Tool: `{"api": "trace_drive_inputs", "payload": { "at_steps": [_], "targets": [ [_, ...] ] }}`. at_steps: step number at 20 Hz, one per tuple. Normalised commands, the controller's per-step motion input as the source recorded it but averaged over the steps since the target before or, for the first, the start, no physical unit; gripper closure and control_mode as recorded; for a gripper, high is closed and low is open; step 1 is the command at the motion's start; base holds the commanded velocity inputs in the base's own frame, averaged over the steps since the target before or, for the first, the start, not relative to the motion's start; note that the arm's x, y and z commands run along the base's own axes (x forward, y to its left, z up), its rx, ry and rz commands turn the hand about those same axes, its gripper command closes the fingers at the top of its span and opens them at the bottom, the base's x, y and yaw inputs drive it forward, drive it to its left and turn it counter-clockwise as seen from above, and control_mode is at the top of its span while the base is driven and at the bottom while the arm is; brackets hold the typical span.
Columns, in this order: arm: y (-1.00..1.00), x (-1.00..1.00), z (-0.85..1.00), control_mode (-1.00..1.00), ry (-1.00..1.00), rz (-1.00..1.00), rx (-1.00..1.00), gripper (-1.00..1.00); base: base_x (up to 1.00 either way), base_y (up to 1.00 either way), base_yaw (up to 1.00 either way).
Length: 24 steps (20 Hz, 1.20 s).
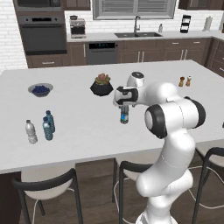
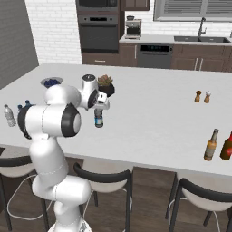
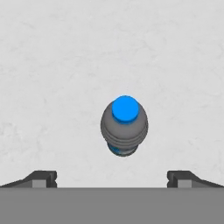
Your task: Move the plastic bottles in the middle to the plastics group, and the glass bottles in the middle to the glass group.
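Observation:
One plastic bottle (image 1: pixel 124 115) with a dark blue label band and a blue cap stands upright mid-counter. My gripper (image 1: pixel 124 106) hangs near it, open, fingers apart, with the cap ahead of them. Seen from above in the hand view, the bottle (image 3: pixel 124 127) lies ahead of the fingertips (image 3: pixel 43 178), a little right of their middle. At the counter's left stand a clear whitish bottle (image 1: pixel 30 131) and two blue water bottles (image 1: pixel 47 129). A slim amber bottle (image 2: pixel 210 145) stands near the front right edge beside a reddish bottle (image 2: pixel 226 146). Two small brownish bottles (image 2: pixel 198 96) stand farther back.
A dark pot with a plant (image 1: pixel 102 86) sits just behind my hand. A bowl of blue fruit (image 1: pixel 40 89) lies at the back left. Stools (image 1: pixel 43 186) line the counter's near edge. The white counter (image 1: pixel 87 127) stretches wide between the left bottles and the middle one.

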Motion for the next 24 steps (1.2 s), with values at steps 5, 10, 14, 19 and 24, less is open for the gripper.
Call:
{"api": "trace_drive_inputs", "payload": {
  "at_steps": [5, 10, 14, 19, 24],
  "targets": [
    [0.00, 0.19, -0.10, -1.00, 0.00, 0.00, -0.05, -1.00, 0.00, 0.00, 0.00],
    [0.00, 0.13, -0.16, -1.00, 0.00, 0.00, -0.04, -1.00, 0.00, 0.00, 0.00],
    [0.00, 0.20, -0.12, -1.00, 0.00, 0.00, 0.00, -1.00, 0.00, 0.00, 0.00],
    [0.00, 0.19, -0.04, -1.00, 0.00, 0.00, 0.00, -1.00, 0.00, 0.00, 0.00],
    [0.00, 0.00, -0.04, -1.00, 0.00, 0.00, 0.00, -1.00, 0.00, 0.00, 0.00]
  ]
}}
